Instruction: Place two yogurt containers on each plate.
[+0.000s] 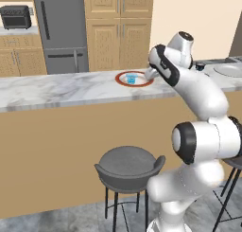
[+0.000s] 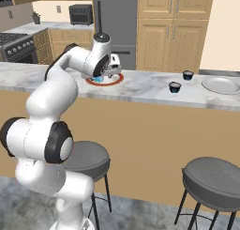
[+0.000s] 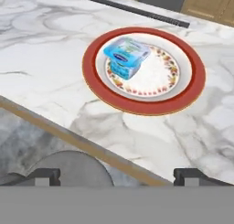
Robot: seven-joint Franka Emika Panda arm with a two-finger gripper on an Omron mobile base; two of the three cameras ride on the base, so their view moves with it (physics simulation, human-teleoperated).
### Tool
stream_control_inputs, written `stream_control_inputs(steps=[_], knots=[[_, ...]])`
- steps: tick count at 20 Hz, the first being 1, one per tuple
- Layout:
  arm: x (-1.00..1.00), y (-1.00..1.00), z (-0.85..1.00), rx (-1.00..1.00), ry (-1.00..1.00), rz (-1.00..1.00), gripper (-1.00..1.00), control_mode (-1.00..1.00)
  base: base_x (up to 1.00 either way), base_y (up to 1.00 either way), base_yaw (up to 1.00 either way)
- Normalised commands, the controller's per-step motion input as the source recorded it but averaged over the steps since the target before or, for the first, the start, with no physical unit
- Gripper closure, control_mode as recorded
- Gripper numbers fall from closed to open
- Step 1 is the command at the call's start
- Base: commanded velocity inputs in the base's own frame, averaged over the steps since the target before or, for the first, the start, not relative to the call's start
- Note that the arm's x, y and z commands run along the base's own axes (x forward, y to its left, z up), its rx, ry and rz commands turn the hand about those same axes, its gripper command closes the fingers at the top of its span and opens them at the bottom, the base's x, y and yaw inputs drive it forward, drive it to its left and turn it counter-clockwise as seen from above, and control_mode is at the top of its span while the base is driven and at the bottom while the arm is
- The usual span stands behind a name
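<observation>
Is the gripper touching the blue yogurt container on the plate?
Apart. In the hand view the gripper has its jaws wide open near the counter edge, while the blue yogurt container sits alone on the plate, well clear of them.

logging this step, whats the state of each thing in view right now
gripper: open, holding nothing, above the counter edge
blue yogurt container: upright on the red-rimmed plate, released
red-rimmed plate: flat on the marble counter, one container on it
dark yogurt containers and: upright on the counter, not on any plate
grey plate: flat on the counter, nothing on it
</observation>
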Motion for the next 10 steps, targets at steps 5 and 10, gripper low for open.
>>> stream_control_inputs(steps=[5,10], knots=[[-1.0,-0.04,0.22,0.0,0.0,-0.23,-1.0,-1.0,0.0,0.0,0.0],[-0.89,0.0,0.32,-0.04,0.01,-0.32,-1.0,-1.0,0.0,0.0,0.0]])
